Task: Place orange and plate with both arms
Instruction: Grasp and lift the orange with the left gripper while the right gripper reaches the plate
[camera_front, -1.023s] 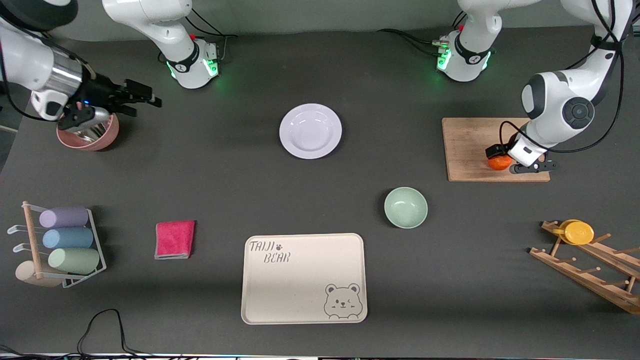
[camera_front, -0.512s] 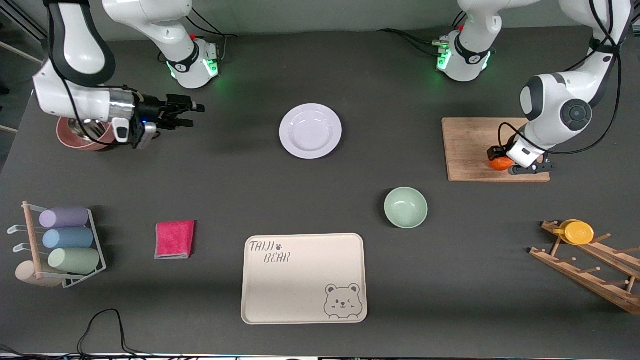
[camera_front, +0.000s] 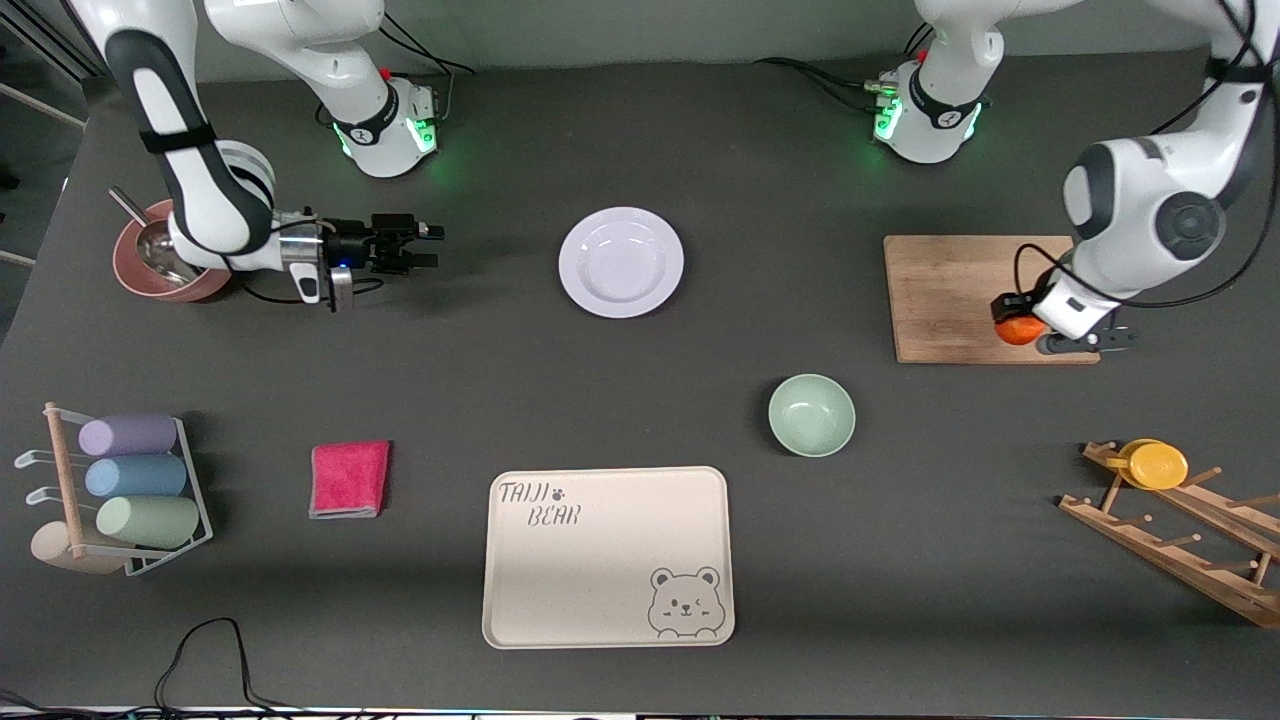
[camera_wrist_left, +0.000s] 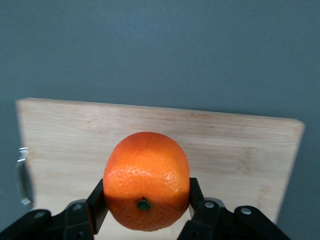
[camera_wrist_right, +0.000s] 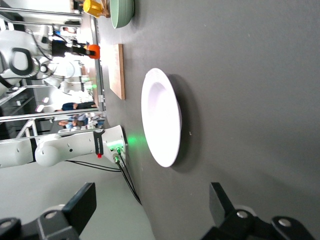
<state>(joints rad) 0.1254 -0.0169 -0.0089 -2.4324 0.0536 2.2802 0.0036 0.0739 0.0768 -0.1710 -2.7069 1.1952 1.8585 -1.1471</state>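
Note:
The orange (camera_front: 1019, 331) is clamped between the fingers of my left gripper (camera_front: 1026, 328), over the corner of the wooden cutting board (camera_front: 945, 298) nearest the front camera. In the left wrist view the orange (camera_wrist_left: 146, 185) fills the gap between both fingers (camera_wrist_left: 97, 206), with the board (camera_wrist_left: 70, 135) under it. The white plate (camera_front: 621, 262) lies on the table's middle, nothing on it. My right gripper (camera_front: 425, 245) is open and empty, low over the table between the pink bowl and the plate, pointing at the plate (camera_wrist_right: 161, 117).
A pale green bowl (camera_front: 811, 415) and a cream bear tray (camera_front: 607, 556) lie nearer the camera than the plate. A pink bowl with metal ware (camera_front: 175, 265), a pink cloth (camera_front: 349, 479) and a cup rack (camera_front: 120, 490) are toward the right arm's end. A wooden rack with a yellow cup (camera_front: 1160, 465) is toward the left arm's end.
My right gripper has swung from over the pink bowl toward the plate. My left gripper, with the orange in it, has shifted a little toward the board's edge at the left arm's end.

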